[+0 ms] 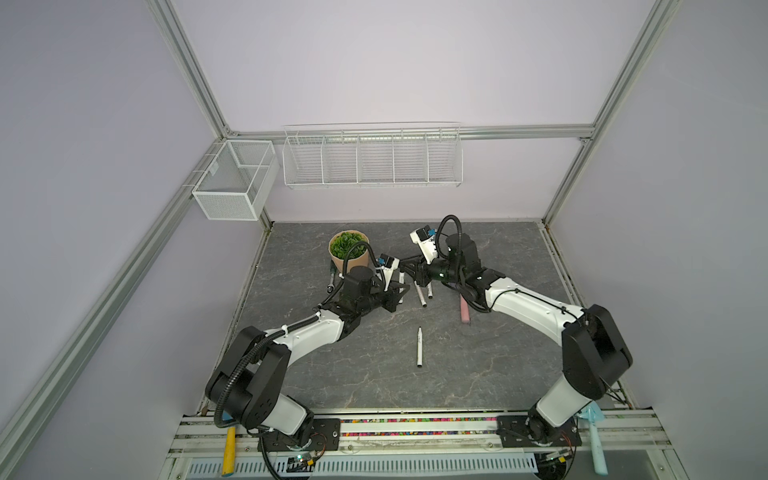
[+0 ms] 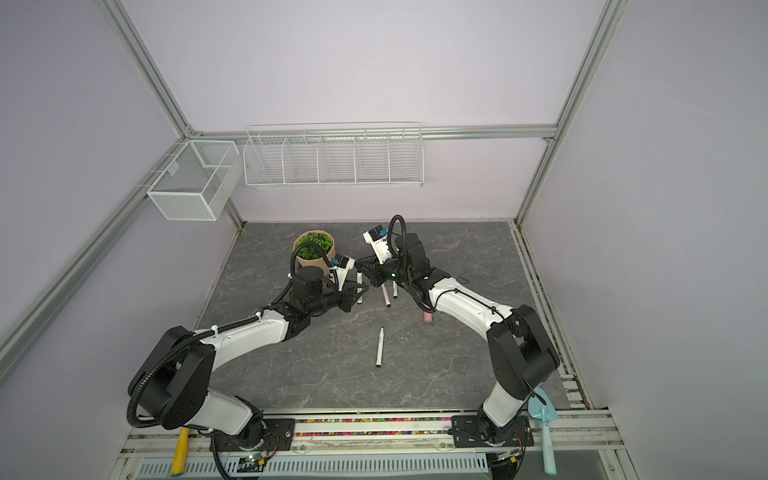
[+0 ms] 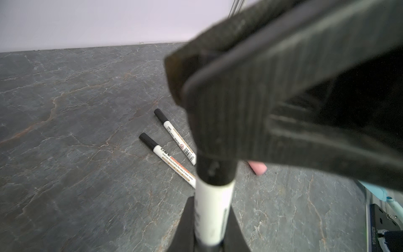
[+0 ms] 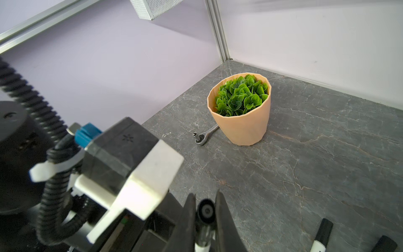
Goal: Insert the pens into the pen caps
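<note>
Pen (image 3: 209, 222) sits pinched in your left gripper (image 3: 210, 205) well above the table (image 3: 65, 109) beside two capped pens (image 3: 168, 161), its cap (image 3: 214, 170) (clamped tight in the right gripper (image 4: 206, 203)) seemingly on the tip, so push them squarely together, then release and fetch the bare pen (image 1: 420, 347).

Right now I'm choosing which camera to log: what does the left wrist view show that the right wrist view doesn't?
Only left wrist: the printed barrels of one lying capped pen and its neighbour, plus a pink handle end. Only right wrist: the potted plant and the ratchet wrench by it. Both: the grey table and the held pen, its black cap gripped by the right pincer.
</note>
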Motion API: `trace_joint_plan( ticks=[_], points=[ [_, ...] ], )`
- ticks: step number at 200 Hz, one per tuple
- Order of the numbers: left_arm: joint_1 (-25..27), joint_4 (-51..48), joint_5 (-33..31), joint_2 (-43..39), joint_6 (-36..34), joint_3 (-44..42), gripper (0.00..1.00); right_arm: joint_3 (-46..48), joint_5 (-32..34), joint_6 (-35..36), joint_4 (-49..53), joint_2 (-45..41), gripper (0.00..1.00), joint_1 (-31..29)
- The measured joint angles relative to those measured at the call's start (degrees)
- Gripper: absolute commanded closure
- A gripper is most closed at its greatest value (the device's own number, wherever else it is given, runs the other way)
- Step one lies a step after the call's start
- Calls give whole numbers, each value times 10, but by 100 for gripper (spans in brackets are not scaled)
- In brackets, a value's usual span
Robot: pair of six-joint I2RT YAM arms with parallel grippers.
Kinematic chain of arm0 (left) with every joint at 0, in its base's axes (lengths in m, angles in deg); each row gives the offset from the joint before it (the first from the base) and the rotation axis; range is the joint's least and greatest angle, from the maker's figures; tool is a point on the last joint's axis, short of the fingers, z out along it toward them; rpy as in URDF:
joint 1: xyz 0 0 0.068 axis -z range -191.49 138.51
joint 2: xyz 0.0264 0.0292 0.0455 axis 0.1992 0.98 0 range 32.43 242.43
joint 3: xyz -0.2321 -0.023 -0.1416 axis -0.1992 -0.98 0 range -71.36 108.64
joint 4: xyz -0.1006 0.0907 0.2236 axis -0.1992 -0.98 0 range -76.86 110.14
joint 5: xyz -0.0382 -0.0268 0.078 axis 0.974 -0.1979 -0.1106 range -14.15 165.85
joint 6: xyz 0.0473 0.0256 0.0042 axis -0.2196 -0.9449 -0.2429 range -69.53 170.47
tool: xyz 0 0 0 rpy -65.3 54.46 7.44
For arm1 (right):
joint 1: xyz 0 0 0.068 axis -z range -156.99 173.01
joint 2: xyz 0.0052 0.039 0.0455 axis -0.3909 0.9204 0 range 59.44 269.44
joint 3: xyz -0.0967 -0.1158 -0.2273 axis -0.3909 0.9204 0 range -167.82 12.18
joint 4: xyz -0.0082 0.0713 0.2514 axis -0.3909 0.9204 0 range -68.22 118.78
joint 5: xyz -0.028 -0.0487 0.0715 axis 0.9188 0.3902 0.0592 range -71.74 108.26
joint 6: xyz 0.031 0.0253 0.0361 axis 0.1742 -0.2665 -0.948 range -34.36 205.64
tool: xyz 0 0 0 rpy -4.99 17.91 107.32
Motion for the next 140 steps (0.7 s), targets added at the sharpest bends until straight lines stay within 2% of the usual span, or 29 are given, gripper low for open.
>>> trace_joint_plan(
  ticks=[56, 88, 140],
  points=[
    [1, 3, 26, -49, 29, -20, 100, 25, -69, -90, -29, -19, 93, 34],
    [22, -11, -6, -74, 31, -38, 100, 39, -89, -123, -20, -28, 93, 38],
    [57, 11, -35, -74, 61, -57, 100, 54, -83, -149, 17, -58, 87, 41]
  ],
)
